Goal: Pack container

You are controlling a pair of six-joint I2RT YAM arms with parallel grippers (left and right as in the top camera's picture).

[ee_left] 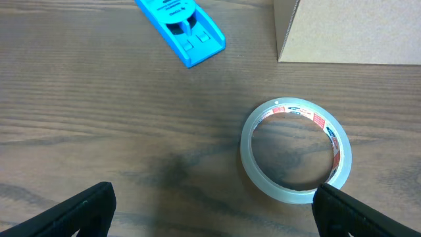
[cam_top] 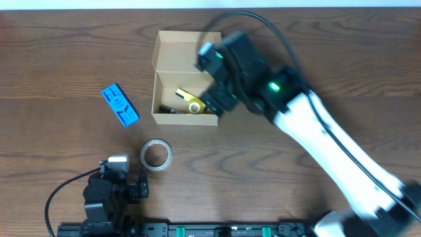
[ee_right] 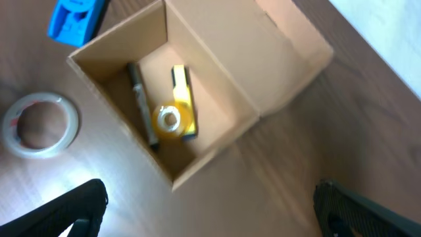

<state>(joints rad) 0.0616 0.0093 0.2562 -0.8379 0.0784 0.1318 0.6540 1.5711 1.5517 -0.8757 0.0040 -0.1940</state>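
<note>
On the near side of the table is my own left gripper [ee_left: 217, 220], jaws spread wide and empty, parked low beside the clear tape roll [ee_left: 293, 108]. My guess is that's the next thing to go in. My right gripper [ee_right: 217, 220] is wide open too, holding nothing, hovering over the container [ee_right: 223, 72]. The box sits toward the far side of the table with its lid flipped back, a black marker [ee_right: 139, 99] and a yellow tape dispenser [ee_right: 179, 118] already inside. The blue packet [ee_left: 181, 29] lies outside, off to its left.
</note>
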